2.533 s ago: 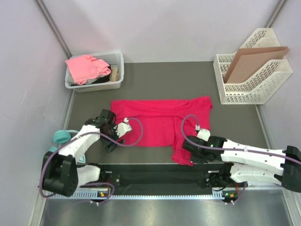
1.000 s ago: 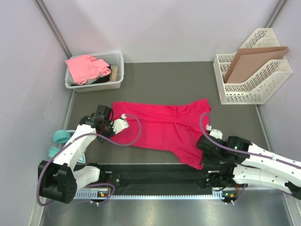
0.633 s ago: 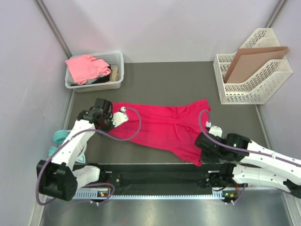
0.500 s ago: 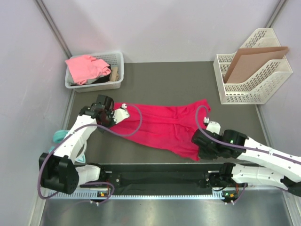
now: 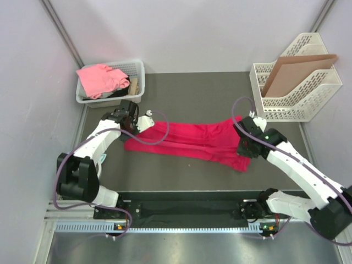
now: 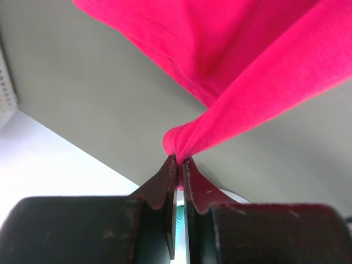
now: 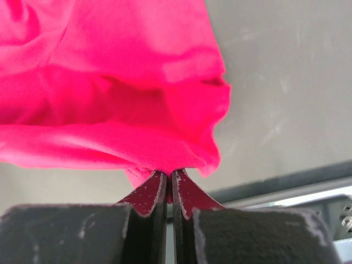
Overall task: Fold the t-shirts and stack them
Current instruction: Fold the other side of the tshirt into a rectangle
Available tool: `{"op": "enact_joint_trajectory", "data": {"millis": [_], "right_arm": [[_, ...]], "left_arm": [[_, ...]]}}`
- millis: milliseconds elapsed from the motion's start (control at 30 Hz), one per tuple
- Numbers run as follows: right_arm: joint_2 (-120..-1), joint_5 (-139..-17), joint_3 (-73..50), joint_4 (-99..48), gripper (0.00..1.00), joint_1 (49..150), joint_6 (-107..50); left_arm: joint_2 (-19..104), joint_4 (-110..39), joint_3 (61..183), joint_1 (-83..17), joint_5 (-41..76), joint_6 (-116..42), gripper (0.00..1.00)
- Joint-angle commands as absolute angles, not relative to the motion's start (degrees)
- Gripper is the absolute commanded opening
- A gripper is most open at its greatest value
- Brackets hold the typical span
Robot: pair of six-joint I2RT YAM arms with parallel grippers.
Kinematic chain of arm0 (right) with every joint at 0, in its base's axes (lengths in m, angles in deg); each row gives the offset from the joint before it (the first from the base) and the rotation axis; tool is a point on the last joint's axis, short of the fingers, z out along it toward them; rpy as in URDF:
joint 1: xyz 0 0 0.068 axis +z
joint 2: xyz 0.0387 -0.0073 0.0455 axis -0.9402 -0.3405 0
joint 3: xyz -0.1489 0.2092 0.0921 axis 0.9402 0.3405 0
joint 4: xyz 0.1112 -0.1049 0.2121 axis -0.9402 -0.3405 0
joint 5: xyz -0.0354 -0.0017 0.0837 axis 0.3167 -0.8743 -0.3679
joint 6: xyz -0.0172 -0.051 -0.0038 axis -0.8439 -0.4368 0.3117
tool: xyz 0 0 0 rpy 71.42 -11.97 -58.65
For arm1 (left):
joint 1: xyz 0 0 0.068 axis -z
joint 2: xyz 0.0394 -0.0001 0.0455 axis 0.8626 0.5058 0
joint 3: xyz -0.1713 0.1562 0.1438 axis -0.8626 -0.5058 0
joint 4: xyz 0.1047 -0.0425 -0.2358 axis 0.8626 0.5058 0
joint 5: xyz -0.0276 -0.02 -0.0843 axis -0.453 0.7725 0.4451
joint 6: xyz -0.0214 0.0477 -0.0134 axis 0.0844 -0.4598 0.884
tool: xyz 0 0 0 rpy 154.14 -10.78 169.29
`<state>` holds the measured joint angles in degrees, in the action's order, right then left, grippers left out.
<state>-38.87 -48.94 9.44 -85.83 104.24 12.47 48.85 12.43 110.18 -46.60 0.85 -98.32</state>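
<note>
2 grippers mid-way thru the 1st fold, it appears: left gripper (image 6: 177,160) and right gripper (image 7: 169,175), jaws pinched all but shut, each clamp a bunched edge of the crimson t-shirt (image 5: 187,140), strung between them as a narrow band across mid-table. Next move prob. calls for laying the held edge flat over the far half, level left to right, then letting go. Salmon t-shirt (image 5: 98,77) sits in the basket (image 5: 137,69), far left.
</note>
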Motion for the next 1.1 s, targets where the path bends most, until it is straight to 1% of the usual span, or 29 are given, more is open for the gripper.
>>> {"op": "enact_joint_trajectory", "data": {"millis": [0, 233, 467, 500, 533, 567, 600, 633, 667, 700, 733, 767, 800, 900, 933, 1000, 1067], "right_arm": [[-44.79, -51.87, 5.89, -77.06, 0.00, 99.98, 3.12], [-52.70, -52.31, 0.88, -73.80, 0.00, 98.66, 0.83], [-58.41, -51.96, -0.96, -71.25, 0.00, 95.14, -2.33], [-59.47, -51.70, -1.14, -70.99, 0.09, 94.27, -2.68], [-61.57, -51.70, -1.31, -70.46, 0.17, 93.74, -2.95], [-62.72, -51.70, -1.49, -70.02, 0.21, 93.30, -3.82], [-63.86, -51.52, -2.01, -69.67, 0.32, 92.34, -4.27], [-66.40, -51.17, -2.54, -69.23, 0.38, 91.72, -4.97], [-67.81, -50.65, -3.33, -69.05, 0.44, 90.67, -5.41], [-69.13, -50.12, -5.60, -69.14, 0.49, 90.22, -5.94], [-71.67, -49.59, -6.84, -69.49, 0.51, 89.78, -6.64], [-72.83, -47.67, -8.25, -69.58, 0.52, 89.08, -6.99], [-73.97, -46.61, -11.13, -69.75, 0.54, 88.81, -7.26], [-78.01, -43.18, -17.37, -72.46, 0.54, 87.76, -8.31], [-79.07, -42.65, -18.62, -73.09, 0.54, 87.76, -8.84], [-78.64, -42.47, -19.86, -74.06, 0.54, 88.45, -9.02], [-75.31, -43.52, -18.46, -73.71, 0.54, 90.73, -9.28]], "left_arm": [[53.29, 7.22, 114.90, -47.22, -1.70, -99.83, 0.07], [61.30, 5.28, 120.61, -47.22, -2.93, -100.18, 0.06], [68.50, 1.25, 121.76, -47.31, -5.92, -100.97, 0.07], [69.21, 0.63, 121.76, -47.48, -6.36, -101.14, 0.09], [69.74, 0.10, 121.84, -47.66, -7.06, -101.15, 0.20], [70.79, -0.43, 121.93, -47.83, -7.41, -101.06, 0.23], [71.15, -1.48, 122.45, -48.36, -7.68, -101.23, 0.27], [71.50, -1.92, 122.81, -48.71, -8.46, -101.15, 0.32], [72.03, -2.45, 123.33, -48.89, -8.91, -101.06, 0.47], [72.21, -2.54, 124.38, -49.33, -9.17, -100.97, 0.52], [72.03, -2.98, 124.92, -49.50, -9.79, -100.88, 0.60], [71.42, -3.33, 125.18, -49.77, -9.97, -100.88, 0.76], [70.90, -3.77, 125.45, -49.86, -10.05, -100.88, 0.81], [67.73, -3.95, 125.27, -49.86, -10.93, -101.06, 0.89], [66.77, -3.25, 125.36, -49.86, -10.67, -100.45, 0.99], [63.17, -1.23, 125.19, -49.60, -9.36, -99.39, 0.99], [58.71, 3.07, 124.14, -47.76, -7.61, -97.55, 0.99]]}}
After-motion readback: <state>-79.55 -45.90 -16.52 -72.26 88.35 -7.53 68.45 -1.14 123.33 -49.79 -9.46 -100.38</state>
